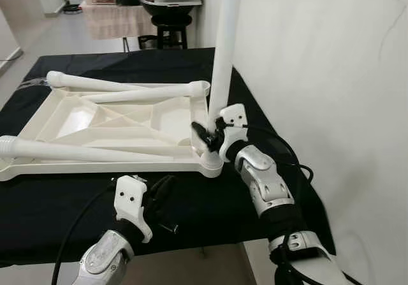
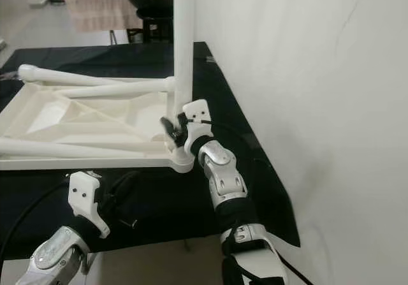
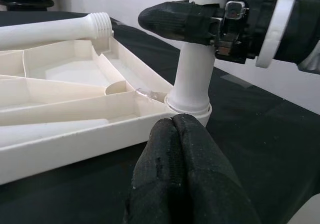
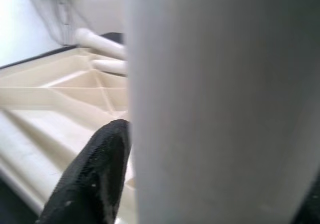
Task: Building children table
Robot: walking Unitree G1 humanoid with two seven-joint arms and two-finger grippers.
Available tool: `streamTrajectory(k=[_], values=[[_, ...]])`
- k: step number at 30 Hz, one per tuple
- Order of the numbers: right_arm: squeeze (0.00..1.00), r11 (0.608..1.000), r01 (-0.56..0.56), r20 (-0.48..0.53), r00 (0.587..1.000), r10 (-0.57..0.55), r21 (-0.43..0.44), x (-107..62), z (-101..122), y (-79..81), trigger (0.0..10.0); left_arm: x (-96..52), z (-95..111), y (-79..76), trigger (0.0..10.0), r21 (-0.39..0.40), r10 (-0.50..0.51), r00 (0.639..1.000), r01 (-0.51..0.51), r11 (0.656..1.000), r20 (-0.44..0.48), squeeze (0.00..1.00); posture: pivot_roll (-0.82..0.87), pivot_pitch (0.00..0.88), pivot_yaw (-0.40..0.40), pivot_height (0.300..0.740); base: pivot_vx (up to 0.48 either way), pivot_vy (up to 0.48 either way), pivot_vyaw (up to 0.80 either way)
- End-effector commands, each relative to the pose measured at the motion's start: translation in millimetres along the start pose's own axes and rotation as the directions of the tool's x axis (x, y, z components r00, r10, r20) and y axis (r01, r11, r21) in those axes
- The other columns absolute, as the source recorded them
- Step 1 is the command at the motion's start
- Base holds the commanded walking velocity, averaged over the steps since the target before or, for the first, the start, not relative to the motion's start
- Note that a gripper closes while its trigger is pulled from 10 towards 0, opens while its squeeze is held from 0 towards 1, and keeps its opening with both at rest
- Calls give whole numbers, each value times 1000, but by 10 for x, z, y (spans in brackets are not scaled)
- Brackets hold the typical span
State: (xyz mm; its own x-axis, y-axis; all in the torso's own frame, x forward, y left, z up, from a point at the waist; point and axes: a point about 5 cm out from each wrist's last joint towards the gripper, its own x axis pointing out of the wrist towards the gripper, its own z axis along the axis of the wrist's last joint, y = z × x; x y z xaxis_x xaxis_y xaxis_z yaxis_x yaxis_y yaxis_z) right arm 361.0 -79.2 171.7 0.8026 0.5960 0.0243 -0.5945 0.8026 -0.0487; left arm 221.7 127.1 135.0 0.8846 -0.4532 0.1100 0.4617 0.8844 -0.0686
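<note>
Left gripper (image 1: 167, 192): fingers pressed together, empty, over black cloth (image 1: 210, 208). Right gripper (image 1: 210, 134): clamped round upright white plastic leg (image 1: 224, 49) in upturned white tabletop (image 1: 127, 122) corner socket.

Left wrist view: leg seated (image 3: 192, 78); likely screwing step, turning next.

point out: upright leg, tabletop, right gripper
upright leg (image 1: 223, 55), left eye view, mid shaft.
tabletop (image 1: 115, 164), left eye view, near rim.
right gripper (image 1: 207, 134), left eye view, between the fingertips on the leg.

R claw (image 3: 200, 23) grips upright leg (image 3: 192, 76) in tabletop (image 3: 75, 134) corner socket.
</note>
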Motion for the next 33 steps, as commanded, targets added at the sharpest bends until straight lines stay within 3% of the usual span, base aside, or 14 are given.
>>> streamTrajectory(k=[1,2,6,7,8,9,11,18,19,28,30,33], values=[[1000,999,-49,5,999,49,13,-7,17,39,10000,0,-11,0,10000,3,-1,1000,1,1000,-11,0,9,52,-56,740,0,0,0],[1000,985,-174,12,985,174,8,-30,70,-29,10000,8,-11,-6,10000,2,-1,1000,1,1000,-9,0,12,50,-59,740,0,0,0],[1000,971,-240,0,971,240,-15,-27,79,-88,10000,11,-12,-6,10000,1,0,1000,0,1000,-8,0,17,48,-65,740,0,0,0],[733,935,-353,-58,935,350,-40,-34,66,-187,10000,14,-13,-8,10000,0,1,1000,-1,1000,-7,0,23,47,-69,740,0,0,0],[733,935,-353,-58,935,350,-40,-34,66,-187,10000,14,-13,-8,10000,0,1,1000,-1,1000,-7,0,23,47,-69,740,0,0,0],[0,919,-391,-86,918,387,-44,-42,59,-228,10000,14,-13,-10,10000,0,1,1000,-1,1000,-7,0,25,48,-69,740,0,0,0],[0,897,-442,-108,893,438,-16,-44,64,-285,10000,11,-10,-14,10000,-1,0,1000,0,1000,-7,0,32,49,-68,740,0,0,0],[0,884,-467,-118,877,465,13,-30,84,-309,10000,5,-3,-18,10000,0,-1,1000,1,1000,-7,0,34,50,-69,740,0,0,0],[0,869,-493,-117,861,495,44,-35,78,-295,0,0,4,-24,10000,0,-1,1000,1,1000,-7,0,36,54,-69,740,0,0,0],[0,852,-518,-67,850,522,76,-82,81,-339,0,-5,16,-31,10000,-3,-3,1000,2,1000,-5,0,25,58,-65,740,0,0,0],[0,858,-508,-52,858,512,70,-114,85,-387,0,-4,17,-34,10000,-3,-3,1000,3,1000,-5,0,26,58,-66,740,0,0,0],[0,899,-436,-50,898,438,53,-166,98,-487,0,-5,23,-34,10000,-2,-2,1000,2,1000,-4,0,23,61,-67,740,0,0,0]])
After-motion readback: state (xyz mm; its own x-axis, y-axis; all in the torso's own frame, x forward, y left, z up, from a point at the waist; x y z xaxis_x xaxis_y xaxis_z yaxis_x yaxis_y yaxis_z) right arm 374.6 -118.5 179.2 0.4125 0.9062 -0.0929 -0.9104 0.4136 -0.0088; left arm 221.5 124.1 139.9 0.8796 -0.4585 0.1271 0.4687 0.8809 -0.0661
